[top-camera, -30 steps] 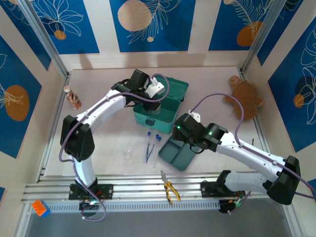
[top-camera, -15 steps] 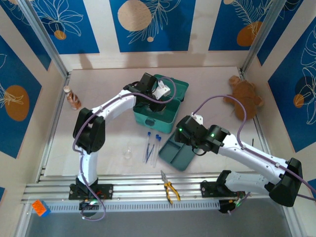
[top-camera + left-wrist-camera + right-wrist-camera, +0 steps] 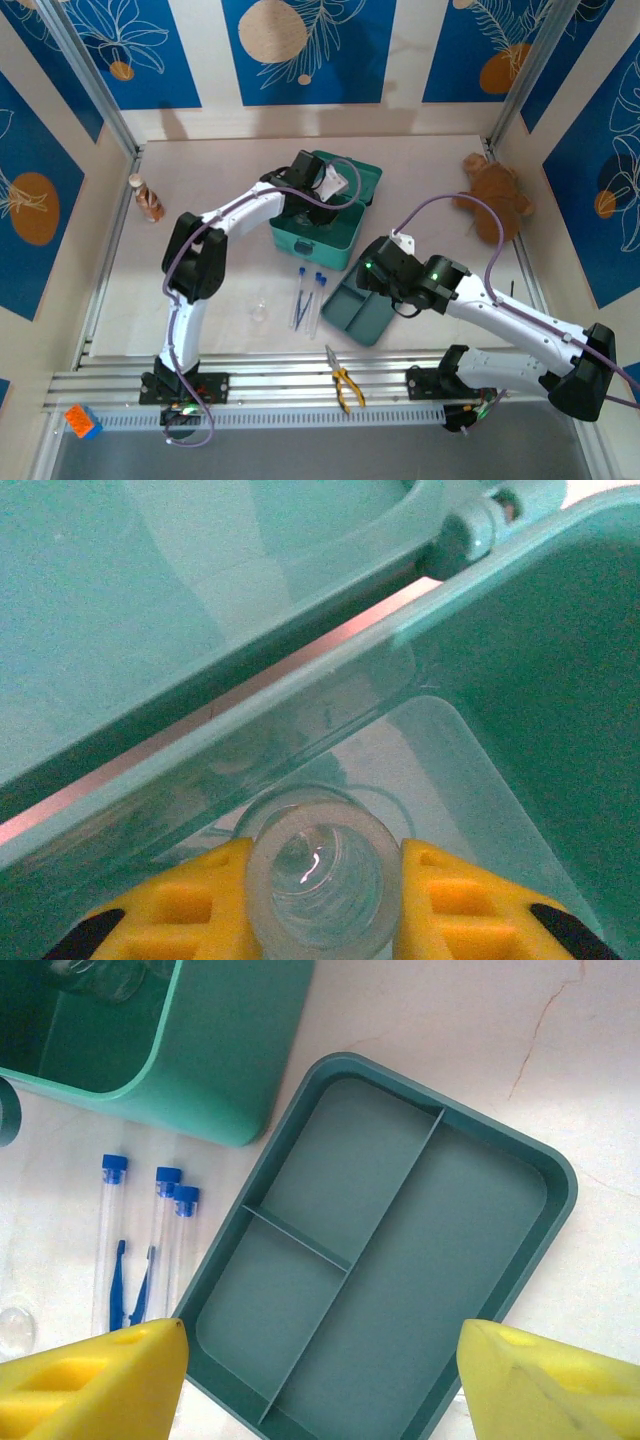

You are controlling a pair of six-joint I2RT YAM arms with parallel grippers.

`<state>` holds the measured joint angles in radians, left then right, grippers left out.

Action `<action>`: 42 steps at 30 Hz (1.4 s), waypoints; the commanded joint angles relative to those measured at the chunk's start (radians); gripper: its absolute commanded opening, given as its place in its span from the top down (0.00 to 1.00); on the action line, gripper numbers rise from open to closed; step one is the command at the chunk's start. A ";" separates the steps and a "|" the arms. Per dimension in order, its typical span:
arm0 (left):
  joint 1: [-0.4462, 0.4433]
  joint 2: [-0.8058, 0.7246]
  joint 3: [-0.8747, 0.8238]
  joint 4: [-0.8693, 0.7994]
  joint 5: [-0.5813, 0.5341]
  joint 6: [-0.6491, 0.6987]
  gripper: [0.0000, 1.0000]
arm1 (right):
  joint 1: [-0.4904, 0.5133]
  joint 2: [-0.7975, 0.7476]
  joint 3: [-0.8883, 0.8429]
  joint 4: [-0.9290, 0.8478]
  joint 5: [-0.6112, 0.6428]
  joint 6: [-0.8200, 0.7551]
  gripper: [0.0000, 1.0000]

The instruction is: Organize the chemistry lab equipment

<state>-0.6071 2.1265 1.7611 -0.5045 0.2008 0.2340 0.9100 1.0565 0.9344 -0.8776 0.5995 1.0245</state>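
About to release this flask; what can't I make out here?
- Top view: teal plastic box interior, hidden by the left arm.
- Left wrist view: small clear glass flask neck, cut off by the bottom edge.
- Right wrist view: another clear glass piece, cut off by the left edge.

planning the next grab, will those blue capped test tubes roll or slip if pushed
The test tubes lie flat on the table, round and slender, so a nudge probably rolls them. Their clear smooth walls look slippery and possibly fragile.
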 commanded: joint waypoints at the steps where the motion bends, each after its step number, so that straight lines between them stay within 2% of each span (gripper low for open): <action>1: -0.001 0.015 0.032 0.023 -0.013 0.003 0.72 | 0.006 -0.013 -0.007 -0.023 0.024 0.024 0.28; 13: 0.008 0.033 0.038 0.001 -0.030 0.005 0.63 | 0.007 -0.006 -0.006 -0.018 0.023 0.022 0.28; 23: 0.007 0.028 0.048 -0.022 -0.050 0.014 0.60 | 0.007 -0.005 -0.003 -0.018 0.023 0.023 0.28; 33: 0.003 -0.033 0.028 -0.025 -0.037 0.001 0.60 | 0.007 0.025 0.031 -0.012 0.024 -0.004 0.28; 42: -0.001 -0.155 -0.041 -0.023 -0.024 0.011 0.59 | 0.007 0.068 0.069 -0.001 0.020 -0.030 0.28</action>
<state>-0.6064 2.0575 1.7336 -0.5167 0.1596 0.2371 0.9104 1.1145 0.9695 -0.8776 0.6025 1.0042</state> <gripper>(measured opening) 0.409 0.724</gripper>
